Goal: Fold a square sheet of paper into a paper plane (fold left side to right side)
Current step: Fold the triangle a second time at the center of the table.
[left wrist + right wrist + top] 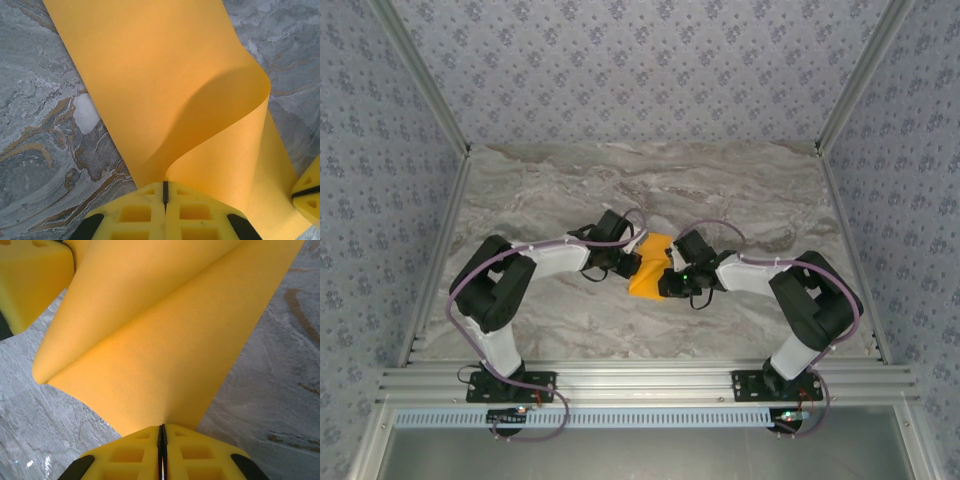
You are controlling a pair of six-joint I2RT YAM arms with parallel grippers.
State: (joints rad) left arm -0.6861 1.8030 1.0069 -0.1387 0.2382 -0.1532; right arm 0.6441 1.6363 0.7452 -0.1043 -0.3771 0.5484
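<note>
The left gripper [165, 192] is clamped on an edge of the paper [150, 75], jaws pressed together, and the sheet curls up from them in a soft loop. The right gripper [161, 437] is pinched on an edge too, with the sheet bowing away from it. Further out, the paper lies flat on the table [740, 200], mid-table between both wrists.

orange-yellow paper [165, 75], grey marbled table [570, 190], yellow gripper [165, 192]
</note>
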